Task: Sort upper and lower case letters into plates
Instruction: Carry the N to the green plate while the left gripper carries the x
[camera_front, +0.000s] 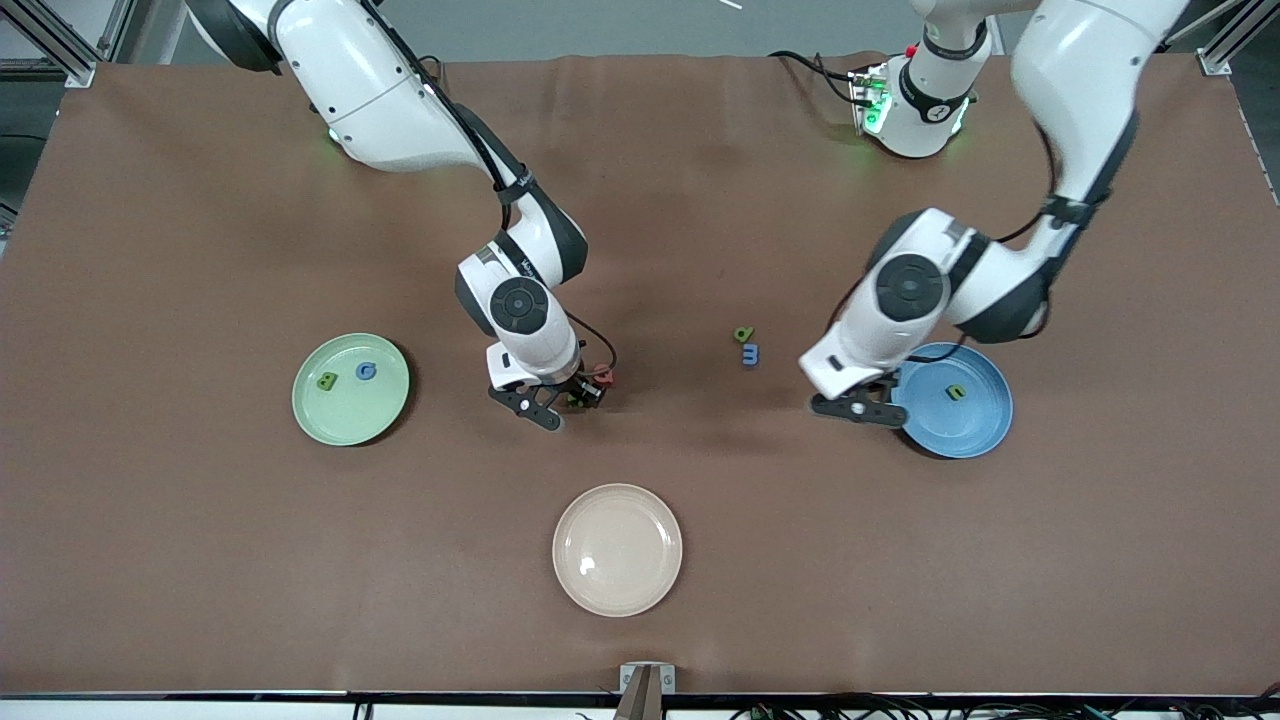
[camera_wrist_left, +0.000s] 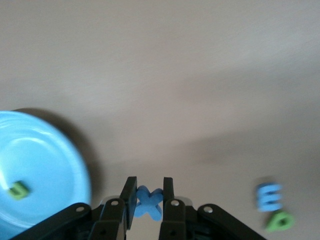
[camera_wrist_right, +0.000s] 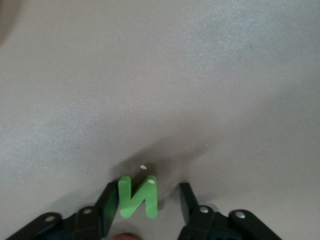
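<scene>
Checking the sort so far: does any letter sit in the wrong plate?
Nothing stands out. The light green plate holds capitals, green B and blue G; the blue plate holds one small green letter.

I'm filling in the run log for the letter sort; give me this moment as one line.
left pincer: shut on blue x, beside blue plate | right pincer: around green N, on table

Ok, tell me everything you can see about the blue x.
The blue x is a small, flat toy letter, matte and foam-like in look, with thick crossed arms. It sits clamped between the two black fingers of the left gripper, which is shut on it, with brown table showing past it in the left wrist view. The gripper is beside the rim of the blue plate. From the front the letter itself is hidden by the gripper.
</scene>
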